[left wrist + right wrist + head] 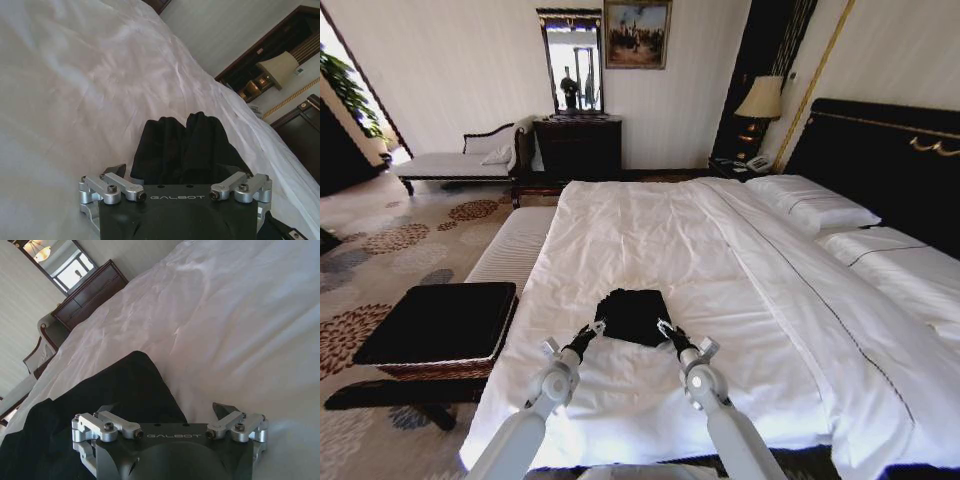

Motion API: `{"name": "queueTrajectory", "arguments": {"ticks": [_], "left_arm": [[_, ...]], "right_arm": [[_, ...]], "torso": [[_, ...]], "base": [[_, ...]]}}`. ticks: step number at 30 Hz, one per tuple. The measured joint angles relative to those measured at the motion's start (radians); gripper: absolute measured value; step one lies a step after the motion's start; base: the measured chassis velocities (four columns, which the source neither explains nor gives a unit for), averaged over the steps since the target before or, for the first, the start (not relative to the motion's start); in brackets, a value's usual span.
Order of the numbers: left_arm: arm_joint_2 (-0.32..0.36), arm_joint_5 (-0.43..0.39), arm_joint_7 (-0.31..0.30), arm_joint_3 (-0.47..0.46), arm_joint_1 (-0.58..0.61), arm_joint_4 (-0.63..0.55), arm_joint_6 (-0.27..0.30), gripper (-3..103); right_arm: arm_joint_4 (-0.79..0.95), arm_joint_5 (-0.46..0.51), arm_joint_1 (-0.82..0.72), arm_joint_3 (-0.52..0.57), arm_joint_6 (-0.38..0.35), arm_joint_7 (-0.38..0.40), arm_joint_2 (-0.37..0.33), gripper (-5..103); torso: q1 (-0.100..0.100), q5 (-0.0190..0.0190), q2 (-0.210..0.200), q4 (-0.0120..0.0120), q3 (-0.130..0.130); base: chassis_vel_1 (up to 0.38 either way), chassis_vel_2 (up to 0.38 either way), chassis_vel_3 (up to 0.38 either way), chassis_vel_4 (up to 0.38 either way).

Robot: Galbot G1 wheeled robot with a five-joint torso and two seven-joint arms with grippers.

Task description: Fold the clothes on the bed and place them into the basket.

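The black T-shirt (632, 315) lies folded into a compact bundle near the foot of the bed (740, 290), long axis unclear. Left gripper (597, 328) and right gripper (664, 328) flank its near corners, fingers spread. The basket (440, 330) stands beside the bed.

Pale striped walls, floral carpet (390, 250) — dark dresser (578, 146) under a mirror (571, 62), lit lamp (760, 100).
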Motion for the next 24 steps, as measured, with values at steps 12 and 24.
{"name": "queueTrajectory", "arguments": {"ticks": [12,24], "left_arm": [[-0.063,-0.03,-0.011,0.054,-0.086,0.079,0.006,100],[-0.077,-0.005,-0.017,0.053,-0.089,0.087,0.001,72]], "right_arm": [[-0.014,0.042,0.011,-0.014,-0.004,0.005,0.024,100],[-0.016,0.035,0.013,-0.034,-0.005,0.001,0.035,73]], "torso": [[0.0,0.0001,0.0,0.0,0.0],[0.0,0.0,0.0,0.0,0.0]], "base": [[0.0,0.0,0.0,0.0],[0.0,0.0,0.0,0.0]]}}
